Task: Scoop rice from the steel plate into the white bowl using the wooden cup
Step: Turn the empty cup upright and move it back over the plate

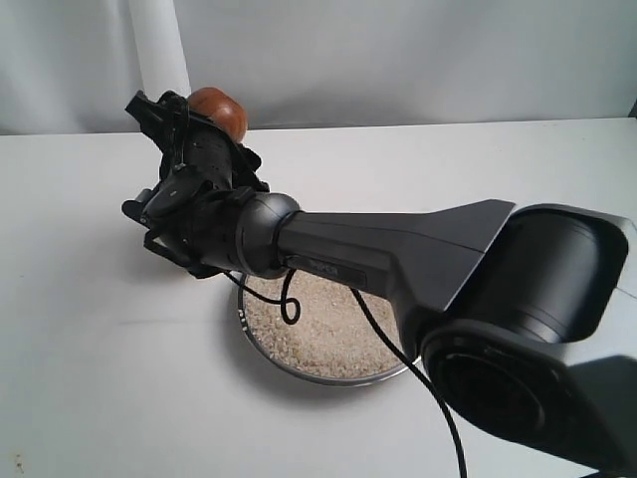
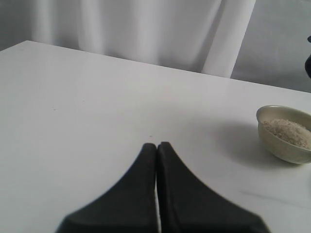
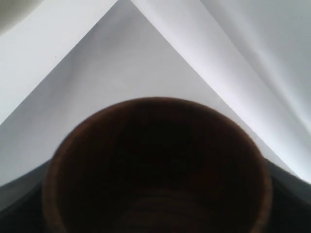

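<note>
Wooden cup (image 1: 219,108), rounded and reddish-brown, shows a dark ridged inside.

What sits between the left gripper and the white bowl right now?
Nothing: in the left wrist view, only bare white table separates the left gripper from the white bowl.

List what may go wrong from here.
1. The black cable loop hangs over the pale rice grains in the round steel plate; an arm move may scatter them.
2. The rounded reddish-brown wooden cup could slip from the right gripper.
</note>
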You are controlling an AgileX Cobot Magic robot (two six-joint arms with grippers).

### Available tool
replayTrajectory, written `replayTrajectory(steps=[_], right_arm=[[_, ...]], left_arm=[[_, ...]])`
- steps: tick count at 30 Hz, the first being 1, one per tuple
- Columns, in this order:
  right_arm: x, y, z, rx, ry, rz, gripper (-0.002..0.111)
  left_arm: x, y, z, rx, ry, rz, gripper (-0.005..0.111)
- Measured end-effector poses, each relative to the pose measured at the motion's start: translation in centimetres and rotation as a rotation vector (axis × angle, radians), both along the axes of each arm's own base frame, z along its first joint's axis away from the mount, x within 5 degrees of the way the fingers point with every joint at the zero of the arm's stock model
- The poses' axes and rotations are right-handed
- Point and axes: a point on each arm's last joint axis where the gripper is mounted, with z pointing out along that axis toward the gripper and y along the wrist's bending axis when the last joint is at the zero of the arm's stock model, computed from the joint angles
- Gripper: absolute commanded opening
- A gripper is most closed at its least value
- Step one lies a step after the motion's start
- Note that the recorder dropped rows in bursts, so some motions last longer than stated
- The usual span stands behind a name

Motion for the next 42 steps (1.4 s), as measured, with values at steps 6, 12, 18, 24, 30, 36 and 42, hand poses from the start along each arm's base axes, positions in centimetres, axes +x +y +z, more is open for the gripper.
replayTrajectory(steps=[6, 12, 18, 24, 30, 36, 42], right_arm=[[-0.1, 0.1, 0.0, 0.017, -0.001, -0.01, 0.0], [-0.2, 0.1, 0.0, 0.034, 0.001, -0.011, 0.0], [-0.2, 0.1, 0.0, 0.034, 0.001, -0.011, 0.0], [-0.4, -0.1, -0.2, 0.346, 0.118, -0.12, 0.0], [-1.5, -1.7, 4.9, 1.025, 0.337, -0.391, 0.0], [-2.6, -4.3, 8.9, 1.171, 0.58, -0.588, 0.0], [-3.6, -7.2, 11.2, 0.999, 0.714, -0.685, 0.0]], left_arm=[[0.0, 0.0, 0.0, 0.0, 0.0, 0.0, 0.0], [0.0, 0.0, 0.0, 0.0, 0.0, 0.0, 0.0], [0.0, 0.0, 0.0, 0.0, 0.0, 0.0, 0.0], [0.0, 0.0, 0.0, 0.0, 0.0, 0.0, 0.0], [0.0, 0.0, 0.0, 0.0, 0.0, 0.0, 0.0], [0.0, 0.0, 0.0, 0.0, 0.0, 0.0, 0.0], [0.0, 0.0, 0.0, 0.0, 0.0, 0.0, 0.0]])
